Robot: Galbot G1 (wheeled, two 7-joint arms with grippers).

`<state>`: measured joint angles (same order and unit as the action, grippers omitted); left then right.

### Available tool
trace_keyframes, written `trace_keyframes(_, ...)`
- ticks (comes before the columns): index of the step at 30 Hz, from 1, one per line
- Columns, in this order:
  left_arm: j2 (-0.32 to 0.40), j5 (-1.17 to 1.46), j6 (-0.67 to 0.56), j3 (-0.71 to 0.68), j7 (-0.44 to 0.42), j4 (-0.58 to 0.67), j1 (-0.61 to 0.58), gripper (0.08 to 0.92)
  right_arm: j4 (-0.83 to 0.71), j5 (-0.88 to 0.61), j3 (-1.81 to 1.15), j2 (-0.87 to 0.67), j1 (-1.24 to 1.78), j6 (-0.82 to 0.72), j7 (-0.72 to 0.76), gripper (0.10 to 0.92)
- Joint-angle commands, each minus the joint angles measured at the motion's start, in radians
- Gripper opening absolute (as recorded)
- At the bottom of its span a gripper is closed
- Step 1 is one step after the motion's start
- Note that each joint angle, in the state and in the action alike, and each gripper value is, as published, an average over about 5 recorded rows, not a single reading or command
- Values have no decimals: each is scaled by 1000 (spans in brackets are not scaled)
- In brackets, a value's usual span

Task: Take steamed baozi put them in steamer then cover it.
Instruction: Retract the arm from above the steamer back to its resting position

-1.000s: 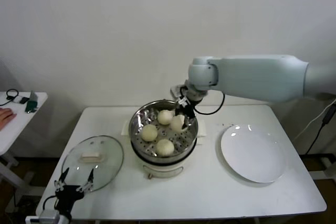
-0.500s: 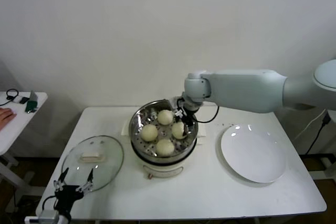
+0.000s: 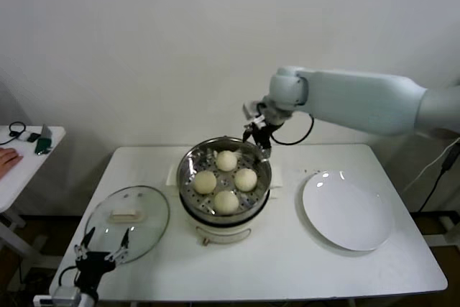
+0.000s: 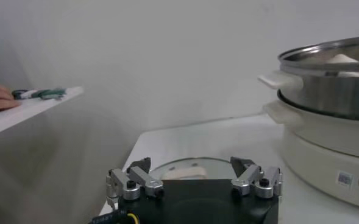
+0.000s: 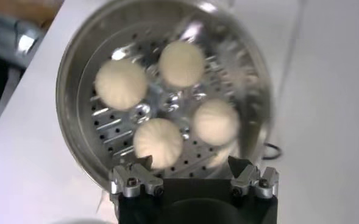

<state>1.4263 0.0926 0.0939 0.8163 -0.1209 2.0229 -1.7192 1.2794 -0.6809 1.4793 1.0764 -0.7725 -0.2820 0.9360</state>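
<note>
Several off-white baozi [image 3: 226, 180] lie on the perforated tray of the shiny steamer [image 3: 188, 167] at the table's middle; they also show in the right wrist view [image 5: 181, 63]. My right gripper [image 3: 257, 134] is open and empty, raised above the steamer's far rim; in its own view [image 5: 193, 165] the jaws stand wide apart. The glass cover [image 3: 128, 220] with a cream handle lies flat on the table left of the steamer. My left gripper [image 3: 102, 246] is open, low at the table's front left, just in front of the cover [image 4: 185, 168].
A flat white plate [image 3: 348, 211] lies right of the steamer. A side table [image 3: 21, 159] with small items and a person's hand stands at the far left. The steamer's white base [image 4: 325, 152] shows in the left wrist view.
My right gripper let go of the last baozi in the steamer and moved back above the far rim. The left arm has not moved.
</note>
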Motion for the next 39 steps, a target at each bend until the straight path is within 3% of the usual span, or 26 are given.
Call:
trace_keyframes(1, -5, -4, 1, -6, 0, 5, 1, 823, 74, -263, -492, -317, 174, -53, -347, 823)
trace_keyframes(7, -4, -3, 2, -19, 13, 6, 1, 823, 279, -224, -983, -586, 653, -38, -591, 823)
trace_keyframes(13, 12, 1, -20, -44, 77, -10, 30, 823, 377, -206, -1406, -735, 1225, 120, -825, 823)
trace_keyframes(18, 14, -18, -51, -54, 96, -6, 50, 823, 419, -199, -2015, -623, 1810, 211, -932, 823)
trace_keyframes(23, -2, -32, -82, -49, 91, -11, 60, 823, 481, -163, -2327, -426, 2203, 316, -940, 823)
trace_keyframes(31, -14, -50, -97, -66, 71, -12, 66, 823, 475, 18, -2391, -154, 2454, 501, -888, 823)
trace_keyframes(39, -28, -138, -132, -75, 73, -12, 89, 823, 469, 13, -2267, -33, 2512, 640, -892, 823)
